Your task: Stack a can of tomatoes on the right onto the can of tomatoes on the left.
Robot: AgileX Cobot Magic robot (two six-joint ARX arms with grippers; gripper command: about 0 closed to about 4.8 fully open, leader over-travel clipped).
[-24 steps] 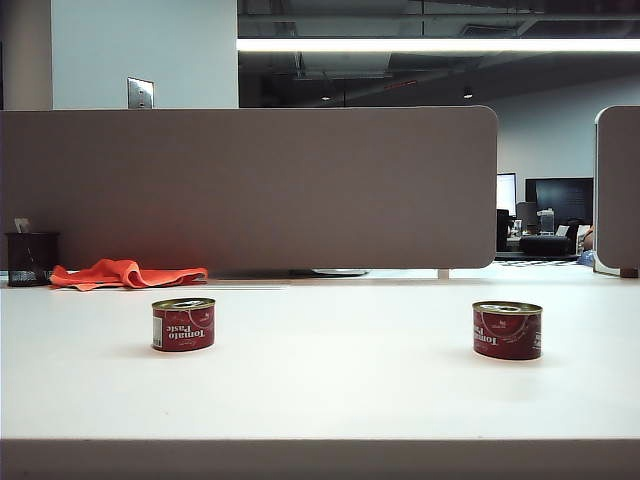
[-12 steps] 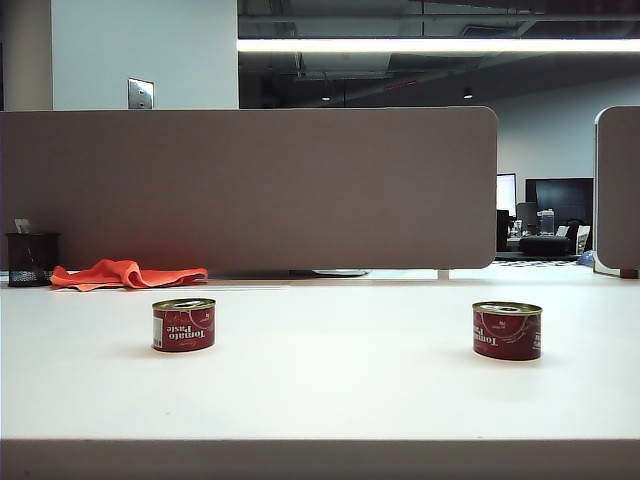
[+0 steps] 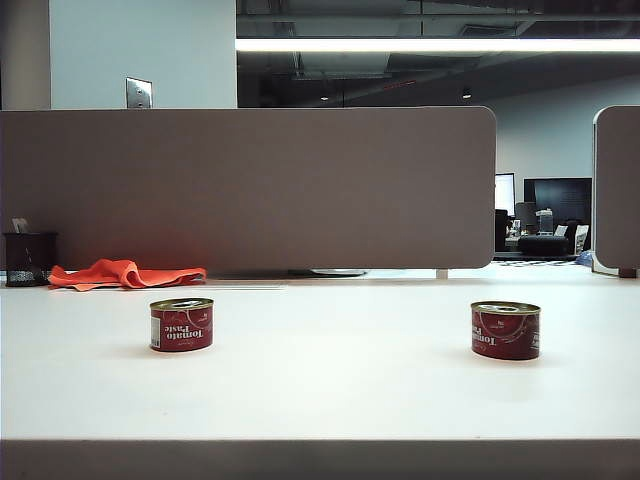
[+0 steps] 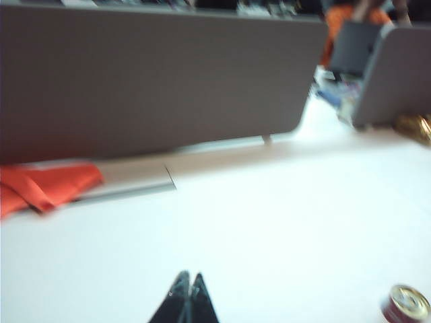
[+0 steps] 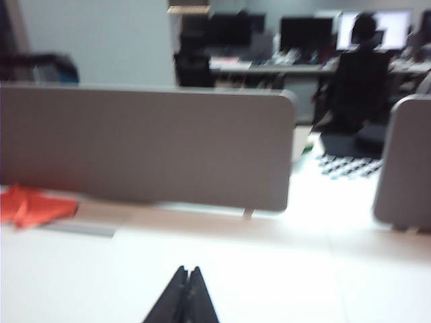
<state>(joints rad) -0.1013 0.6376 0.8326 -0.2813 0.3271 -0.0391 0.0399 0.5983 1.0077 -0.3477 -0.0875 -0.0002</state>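
- Neither arm shows in the exterior view; each claw is seen only from its own wrist camera, cut off by the frame edge, and both wrist pictures are blurred.
- The left claw [image 4: 188, 282] hangs over bare table with its dark fingertips pressed together, holding nothing.
- The right claw [image 5: 186, 277] is likewise closed tip to tip and empty, above the white table [image 3: 330, 390].
- In the left wrist view one tomato can [image 4: 408, 306] sits partly cut off at the frame corner, well apart from the left claw; its label cannot be read there.
- The left tomato paste can [image 3: 181, 324] and the right tomato paste can [image 3: 505, 330] stand upright, axes vertical, lids up, well apart on the table.
- An orange cloth [image 3: 125, 273] lies crumpled near the far edge, beside a dark mesh cup [image 3: 29, 259].
- A grey divider panel [image 3: 250, 190] closes the table's back; an office with monitors lies beyond.
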